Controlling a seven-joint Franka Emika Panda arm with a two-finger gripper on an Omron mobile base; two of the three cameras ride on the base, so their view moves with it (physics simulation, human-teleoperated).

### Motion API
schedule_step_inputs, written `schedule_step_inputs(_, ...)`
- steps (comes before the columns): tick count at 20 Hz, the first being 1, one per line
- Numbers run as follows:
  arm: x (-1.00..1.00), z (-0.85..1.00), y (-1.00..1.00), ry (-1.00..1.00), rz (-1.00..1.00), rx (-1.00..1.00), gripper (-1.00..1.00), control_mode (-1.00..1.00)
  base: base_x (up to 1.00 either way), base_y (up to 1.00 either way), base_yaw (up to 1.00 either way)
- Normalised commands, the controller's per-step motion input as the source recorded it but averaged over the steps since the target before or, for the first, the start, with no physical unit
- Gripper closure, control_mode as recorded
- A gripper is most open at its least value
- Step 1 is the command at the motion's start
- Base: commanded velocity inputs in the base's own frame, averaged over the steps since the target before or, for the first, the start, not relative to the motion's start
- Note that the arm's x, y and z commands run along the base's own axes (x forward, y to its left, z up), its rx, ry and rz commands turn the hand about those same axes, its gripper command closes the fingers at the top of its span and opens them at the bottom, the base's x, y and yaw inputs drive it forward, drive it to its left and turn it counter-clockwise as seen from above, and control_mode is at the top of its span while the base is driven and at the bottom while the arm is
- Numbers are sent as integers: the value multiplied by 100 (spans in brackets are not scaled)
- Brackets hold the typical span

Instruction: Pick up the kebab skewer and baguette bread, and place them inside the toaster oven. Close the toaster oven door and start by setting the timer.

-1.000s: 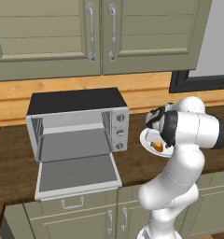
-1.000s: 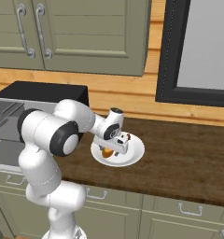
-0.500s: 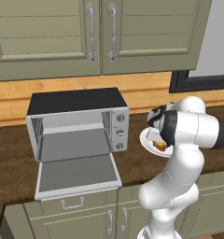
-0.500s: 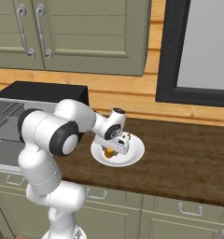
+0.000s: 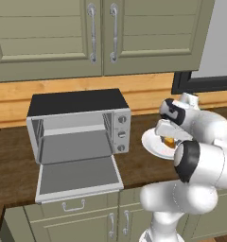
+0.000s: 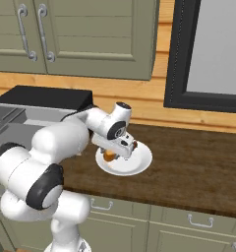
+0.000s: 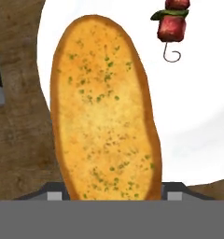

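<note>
Two cabinet doors [image 5: 94, 35] hang above the counter [image 5: 11, 156] in the left base view, and the toaster oven [image 5: 80, 125] stands below them with its toaster oven door [image 5: 77, 177] folded down flat over the counter edge. To its right sits a white plate [image 5: 151, 143], with the gripper [image 5: 168, 138] low over it; a golden bit of the baguette bread [image 5: 169, 142] shows just under the hand.

From the right base view, the plate [image 6: 134, 165] lies on the dark wood counter [image 6: 198, 167] to the right of the oven [image 6: 46, 101], below a black-framed window [image 6: 208, 49]. The gripper [image 6: 117, 150] reaches down onto the plate's left part, and the bread [image 6: 109, 156] peeks out beneath it. The kebab skewer [image 6: 134, 144] is a small dark speck near the hand, too small to make out well.

Seen from the hand view, the bread [image 7: 104, 112] runs lengthwise up from between the finger tips [image 7: 53, 192], one on each side of its near end. Whether they press on the loaf or stand just off it, I cannot tell. The skewer [image 7: 172, 23] lies apart from the bread on the plate [image 7: 198, 102].
</note>
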Motion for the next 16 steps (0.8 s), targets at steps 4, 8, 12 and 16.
schedule_step_inputs(4, -97, 54, 88, 0, -2, 0, 100, -100, 0, 0, 0)
schedule_step_inputs(8, -82, 52, 98, 0, -10, -2, 100, -100, 0, 0, 0)
schedule_step_inputs(12, -50, 27, 100, 1, -10, -5, 100, -100, 0, 0, 0)
schedule_step_inputs(16, -18, 10, 100, 0, -10, -7, 100, -100, 0, 0, 0)
